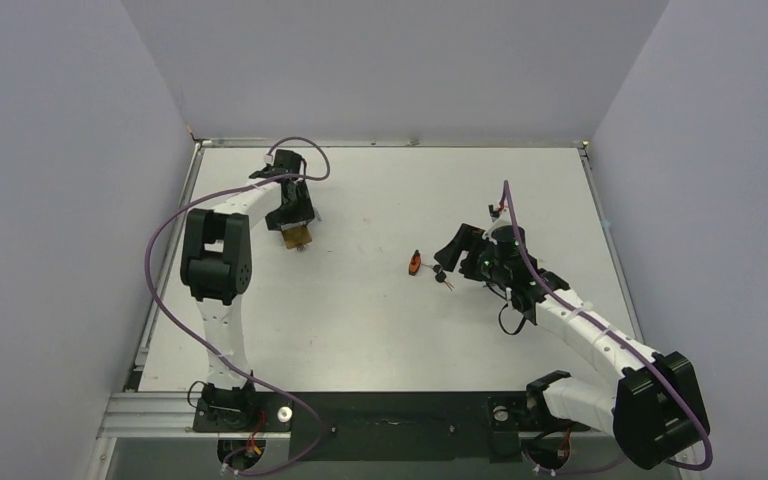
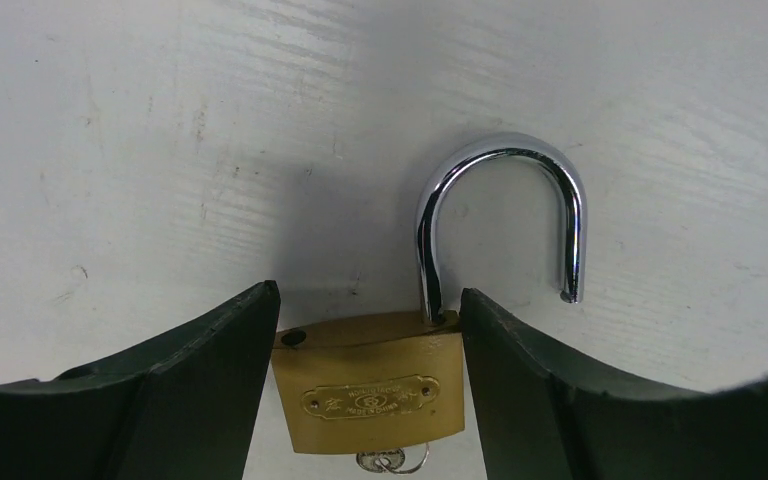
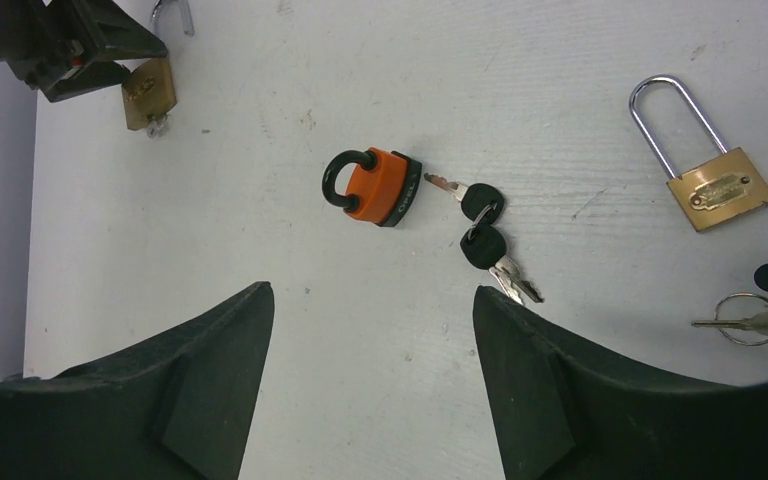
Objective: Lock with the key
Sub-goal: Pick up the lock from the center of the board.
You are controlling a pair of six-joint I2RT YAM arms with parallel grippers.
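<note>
A brass padlock (image 2: 370,385) lies on the white table with its chrome shackle (image 2: 500,200) swung open and a key (image 2: 392,461) in the bottom of its body. My left gripper (image 2: 368,290) is closing on the padlock's body, one finger on each side. In the top view this padlock (image 1: 298,236) sits left of centre under the left gripper (image 1: 295,222). My right gripper (image 3: 370,288) is open and empty above bare table, just short of an orange padlock (image 3: 375,185) and two black-headed keys (image 3: 482,225).
A second brass padlock (image 3: 715,190) with a long closed shackle lies to the right in the right wrist view, with a key on a ring (image 3: 750,322) near it. In the top view the orange padlock (image 1: 415,264) lies mid-table. Grey walls surround the table.
</note>
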